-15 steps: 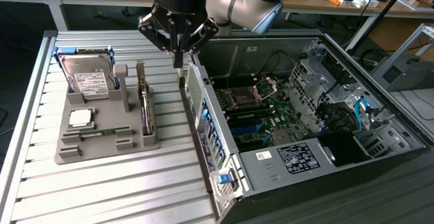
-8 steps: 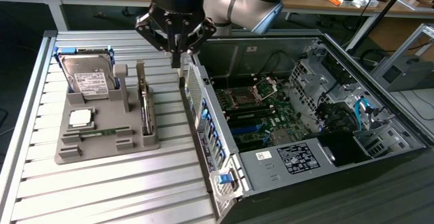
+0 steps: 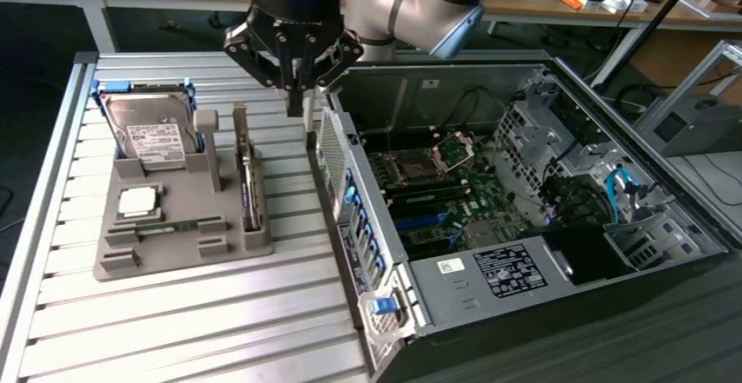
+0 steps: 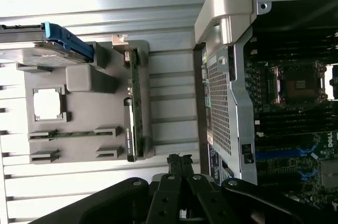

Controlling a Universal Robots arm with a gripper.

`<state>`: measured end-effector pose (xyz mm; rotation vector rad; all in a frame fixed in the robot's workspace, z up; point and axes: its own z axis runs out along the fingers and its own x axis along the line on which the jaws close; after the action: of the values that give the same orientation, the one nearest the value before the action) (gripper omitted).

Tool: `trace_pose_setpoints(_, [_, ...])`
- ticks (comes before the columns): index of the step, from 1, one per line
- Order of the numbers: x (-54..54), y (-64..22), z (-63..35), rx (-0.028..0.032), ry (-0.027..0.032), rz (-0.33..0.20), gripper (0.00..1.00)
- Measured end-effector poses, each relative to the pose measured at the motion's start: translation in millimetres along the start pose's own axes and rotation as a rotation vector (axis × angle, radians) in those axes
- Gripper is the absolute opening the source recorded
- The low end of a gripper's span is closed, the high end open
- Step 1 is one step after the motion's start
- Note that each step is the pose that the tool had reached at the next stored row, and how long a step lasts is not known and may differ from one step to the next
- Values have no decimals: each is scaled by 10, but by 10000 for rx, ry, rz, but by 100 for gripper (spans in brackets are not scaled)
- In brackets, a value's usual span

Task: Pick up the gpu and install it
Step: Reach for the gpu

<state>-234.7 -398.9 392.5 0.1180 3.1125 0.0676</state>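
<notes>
The gpu is a thin green card with a silvery end bracket. It stands on edge in a slot of the grey holder tray, on the side nearest the computer. In the wrist view the gpu lies ahead of my gripper and a little to one side. My gripper hangs above the gap between the tray and the case's rear panel, its black fingers shut together with nothing between them. It touches neither the gpu nor the case.
The open computer case lies at the exterior view's right, its motherboard exposed. The tray also holds a silver hard drive, a square processor and a narrow memory stick. Everything rests on a ribbed metal table.
</notes>
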Motion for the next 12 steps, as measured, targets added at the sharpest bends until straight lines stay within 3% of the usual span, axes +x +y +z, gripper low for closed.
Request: trace_pose_setpoints(12, [83, -6, -2, 0, 0, 0, 11])
